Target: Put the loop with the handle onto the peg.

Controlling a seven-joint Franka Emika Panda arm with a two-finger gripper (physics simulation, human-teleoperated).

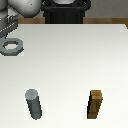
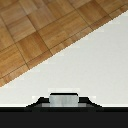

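The ring (image 1: pixel 11 47) hangs at the far left of the exterior view, just at the table's (image 1: pixel 70 60) left edge, carried under the gripper (image 1: pixel 8 36), with its flat face roughly level and its round hole open to view. The fingers themselves are too small and cut off by the frame to read, so I cannot tell for sure whether they are clenched on the handle tab, though the ring looks lifted and held there. In the wrist view a grey tab (image 2: pixel 64 99) sits right against the dark gripper body, over white tabletop and wooden floor (image 2: pixel 35 35). The peg (image 1: pixel 34 104) stands upright near the front left, well apart from the ring. To its right, also near the front, stands a brown block (image 1: pixel 96 105), which is not the target. The step in hand looks like the carry. Keep the ring level, bring the hole's centre, not the handle, over the peg top, stay high enough to clear it, then lower straight. The likely slip is aiming by the gripper's axis and catching the rim on the peg.
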